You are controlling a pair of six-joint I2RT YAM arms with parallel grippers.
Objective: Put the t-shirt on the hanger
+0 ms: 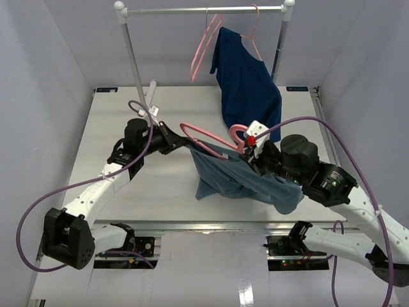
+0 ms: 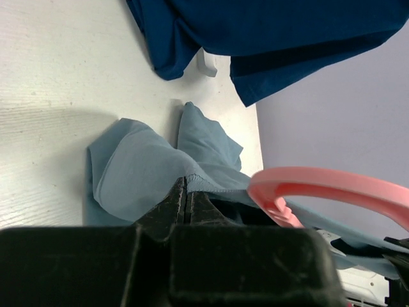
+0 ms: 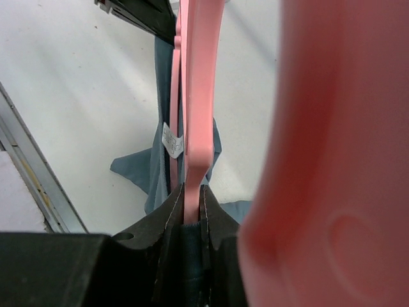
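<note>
Your two arm bases [image 1: 124,240] sit lowest in the top view. Above them the left jaws pinch one edge of the slate t-shirt [image 1: 233,179], which hangs crumpled from the thin pink hanger [image 1: 203,135] down to the desk [image 1: 121,192]. The right jaws clamp that hanger near its hook. Here you also see the rail [image 1: 204,9], two more pink hangers [image 1: 204,45] and the navy shirt [image 1: 246,89].

Left wrist: jaws shut on the t-shirt's [image 2: 137,169] stitched hem, with the smooth plastic hanger [image 2: 326,188] just beside and the navy shirt [image 2: 275,38] beyond.

Right wrist: jaws closed on the hanger's [image 3: 197,96] flat bar. A white label [image 3: 171,141] sits beside it against the t-shirt [image 3: 156,185], its print too small to read
</note>
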